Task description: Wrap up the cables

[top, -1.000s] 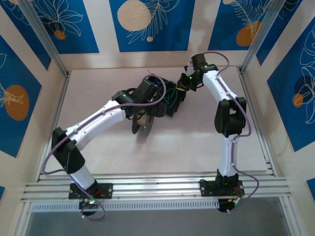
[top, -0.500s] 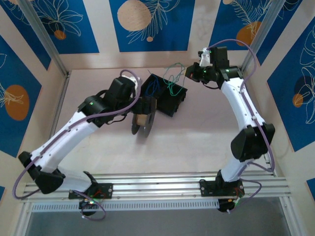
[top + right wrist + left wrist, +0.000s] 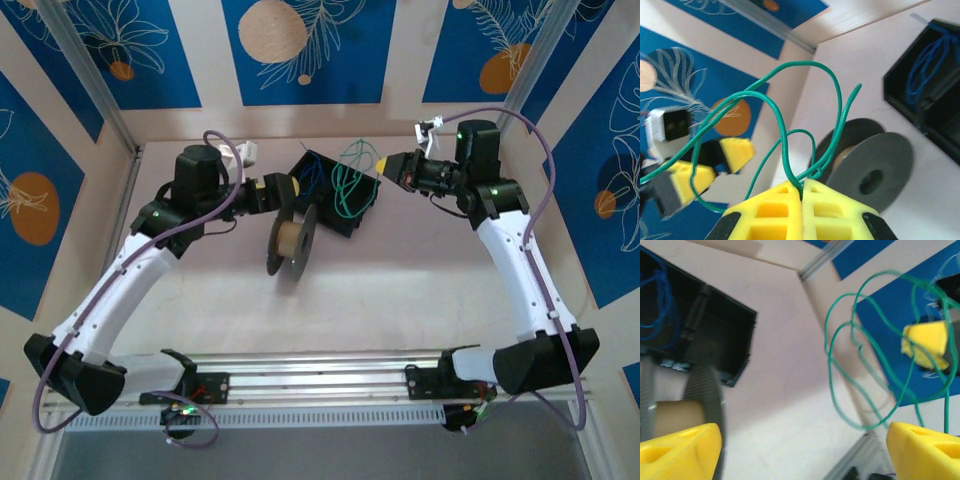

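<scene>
My right gripper (image 3: 384, 165) is shut on a green cable (image 3: 348, 186) whose loops hang over the black tray (image 3: 362, 212). In the right wrist view the shut yellow fingers (image 3: 802, 194) pinch the green cable (image 3: 784, 125) at their tips. A blue cable (image 3: 312, 178) lies coiled inside the tray (image 3: 900, 90). My left gripper (image 3: 280, 192) is open just left of the tray, above the black spool (image 3: 290, 240). In the left wrist view its yellow fingertips (image 3: 680, 450) stand wide apart with nothing between them, and the green cable (image 3: 855, 380) loops ahead of them.
The black spool (image 3: 875, 165) with a tan core stands upright on the pale table in front of the tray. Metal frame rails (image 3: 300, 380) run along the near edge, and blue patterned walls enclose the sides and back.
Both arms have swung outward, away from the tray. The right gripper has drawn the green cable up and to the right. The left gripper has backed off to the left, its fingers slightly narrower.
</scene>
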Available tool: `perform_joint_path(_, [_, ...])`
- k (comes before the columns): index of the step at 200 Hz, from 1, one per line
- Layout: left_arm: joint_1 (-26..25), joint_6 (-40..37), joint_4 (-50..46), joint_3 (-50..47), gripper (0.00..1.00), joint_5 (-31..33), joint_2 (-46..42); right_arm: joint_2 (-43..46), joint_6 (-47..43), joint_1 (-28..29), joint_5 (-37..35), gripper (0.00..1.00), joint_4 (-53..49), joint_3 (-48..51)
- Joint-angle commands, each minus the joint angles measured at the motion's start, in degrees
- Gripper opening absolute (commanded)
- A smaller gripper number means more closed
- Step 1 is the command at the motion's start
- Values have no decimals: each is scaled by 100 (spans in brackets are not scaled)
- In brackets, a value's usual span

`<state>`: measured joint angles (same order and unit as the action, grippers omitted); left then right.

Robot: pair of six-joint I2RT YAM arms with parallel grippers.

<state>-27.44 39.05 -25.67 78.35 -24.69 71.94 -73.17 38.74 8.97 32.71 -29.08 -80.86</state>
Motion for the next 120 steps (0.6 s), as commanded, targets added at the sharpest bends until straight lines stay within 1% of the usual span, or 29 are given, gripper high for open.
perform_joint_path(1, [155,571,900,-60,84,-1036,241,270,447,-10,976,0,630,261])
perform_joint_path(20, [170,1208,1666,-131,82,-1516,520,327,664,-10,1266,0,915,368])
perform_joint_path(36, [144,1895,2515,-289,75,-1880,791,351,880,-17,1395,0,1168,451])
perform_joint_path(51, [87,2311,3151,-468,70,-1972,899,347,1066,-6,1507,0,1413,522])
perform_joint_path(82, [-121,2363,3192,-511,63,-1886,1002,363,1366,-1,1588,0,1733,612])
perform_joint_path(95, [-138,2432,3247,-559,58,-1893,1075,378,1520,16,1661,0,1909,661])
perform_joint_path(120, [-144,2590,3481,-624,54,-1890,1167,458,1649,25,1677,0,2032,720])
